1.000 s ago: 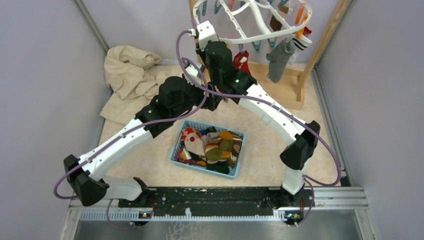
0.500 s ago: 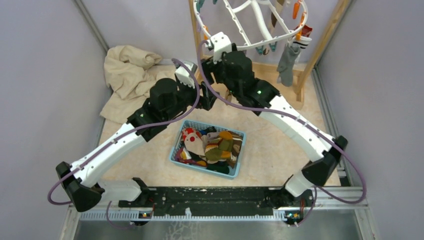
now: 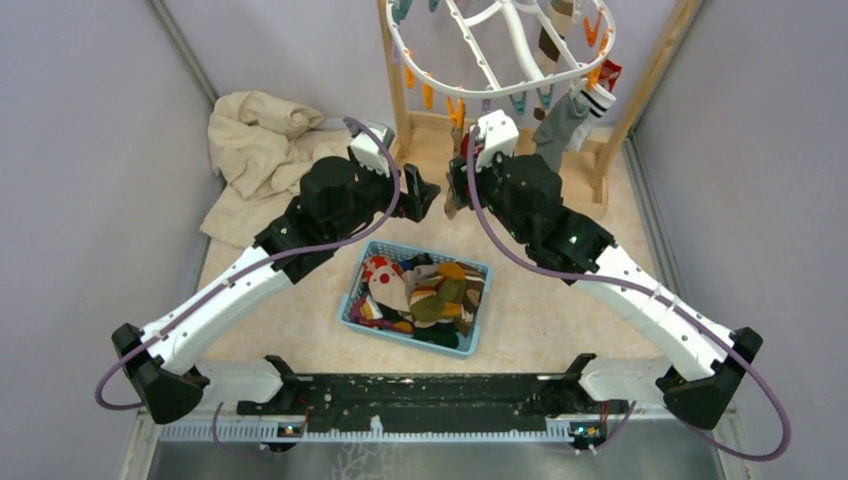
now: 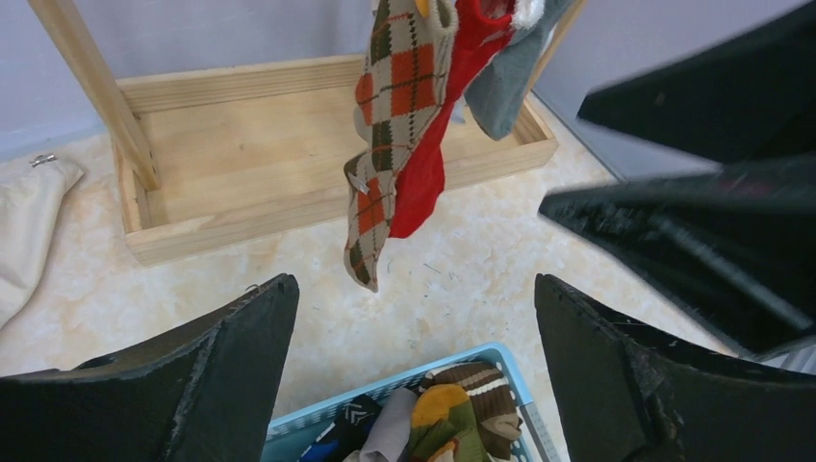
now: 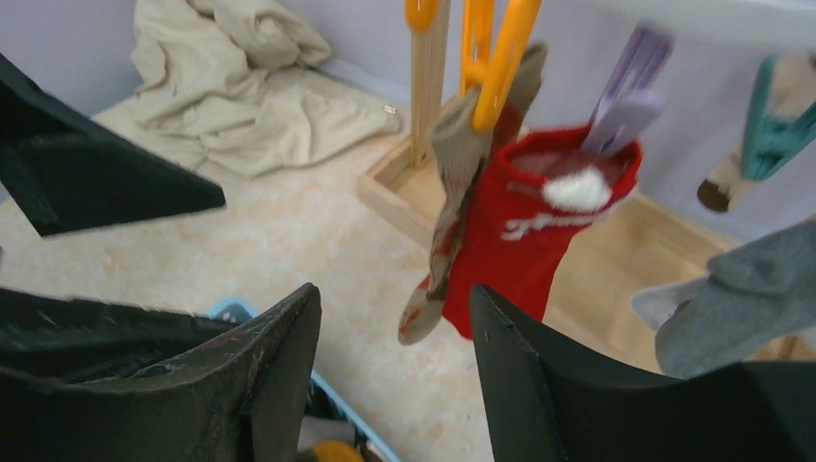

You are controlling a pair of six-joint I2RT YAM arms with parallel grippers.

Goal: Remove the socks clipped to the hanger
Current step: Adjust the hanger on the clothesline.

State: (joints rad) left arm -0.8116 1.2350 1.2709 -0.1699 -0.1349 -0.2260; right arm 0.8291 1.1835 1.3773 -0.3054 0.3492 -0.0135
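The white hanger [image 3: 520, 85] hangs at the top, with socks clipped to it. An argyle sock [image 5: 447, 183] hangs from an orange clip [image 5: 491, 58]. A red sock [image 5: 520, 241] hangs from a purple clip [image 5: 630, 96], and a grey sock [image 5: 731, 308] is to their right. My right gripper [image 5: 395, 289] is open and empty, just below and short of the argyle and red socks. My left gripper [image 4: 414, 284] is open wide and empty, facing the argyle sock [image 4: 390, 125] and red sock [image 4: 433, 164] from farther back. In the top view the left gripper [image 3: 422, 195] and right gripper [image 3: 458, 185] nearly meet.
A blue basket [image 3: 355, 300] with several socks sits on the floor under both grippers. A beige cloth [image 3: 255, 150] lies back left. The wooden rack's base [image 4: 241, 144] and posts [image 3: 395, 80] stand behind the hanging socks. Grey walls close both sides.
The right arm swung right and down from under the hanger's left side, and its jaws opened. The hanger swung back. The left arm shifted slightly left.
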